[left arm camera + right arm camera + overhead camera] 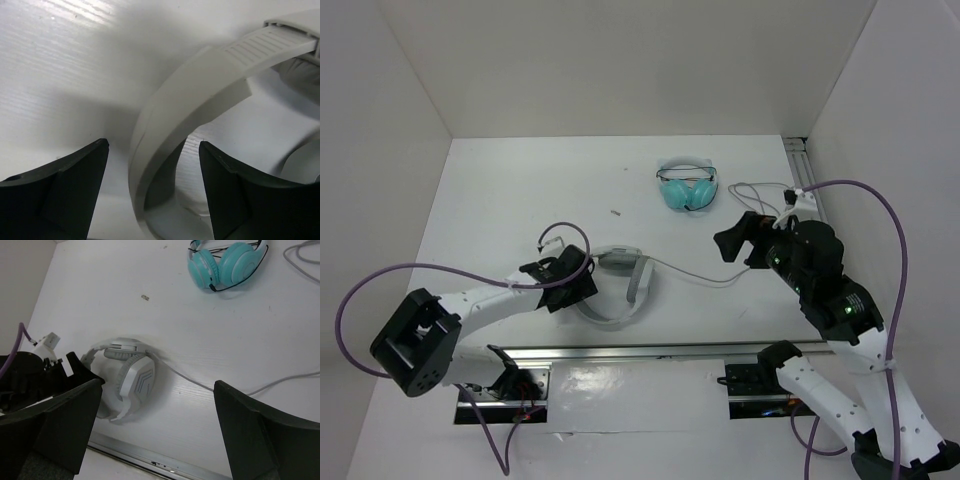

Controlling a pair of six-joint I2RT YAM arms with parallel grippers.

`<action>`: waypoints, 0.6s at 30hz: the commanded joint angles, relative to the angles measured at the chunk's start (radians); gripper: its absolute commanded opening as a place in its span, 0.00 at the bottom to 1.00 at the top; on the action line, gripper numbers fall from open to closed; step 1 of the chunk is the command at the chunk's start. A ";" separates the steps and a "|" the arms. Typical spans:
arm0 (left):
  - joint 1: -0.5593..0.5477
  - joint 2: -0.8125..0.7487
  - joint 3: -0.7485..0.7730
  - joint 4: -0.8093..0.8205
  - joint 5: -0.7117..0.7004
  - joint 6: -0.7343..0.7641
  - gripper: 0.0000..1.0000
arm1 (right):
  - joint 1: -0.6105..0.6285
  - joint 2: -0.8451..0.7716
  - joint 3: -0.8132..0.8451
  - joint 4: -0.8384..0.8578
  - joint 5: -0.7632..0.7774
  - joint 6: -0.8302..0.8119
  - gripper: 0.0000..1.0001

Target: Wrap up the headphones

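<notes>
Two sets lie on one table [520, 200]: the white headphones [620, 285] front-centre, a teal pair [687, 186] farther back. Both grippers gape wide: the left gripper [152, 144] straddles the headband [200, 80] without clamping it, the right gripper [157, 384] holds nothing.

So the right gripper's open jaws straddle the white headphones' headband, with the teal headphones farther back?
Not the right: the left wrist view shows the left gripper, jaws open, straddling the headband of the white headphones. The right gripper is open, holding nothing. The teal headphones are farther back.
</notes>
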 commanded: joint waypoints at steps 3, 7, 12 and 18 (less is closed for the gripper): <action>-0.037 0.069 -0.020 0.018 -0.050 -0.107 0.79 | -0.005 -0.005 -0.020 0.082 -0.033 -0.018 1.00; -0.063 0.043 -0.029 -0.043 -0.084 -0.156 0.65 | -0.005 -0.005 -0.029 0.091 -0.042 -0.018 1.00; -0.094 -0.012 -0.029 -0.094 -0.084 -0.180 0.62 | -0.005 -0.005 -0.049 0.100 -0.042 -0.018 1.00; -0.112 -0.052 -0.029 -0.151 -0.110 -0.229 0.56 | -0.005 -0.005 -0.058 0.100 -0.042 -0.009 1.00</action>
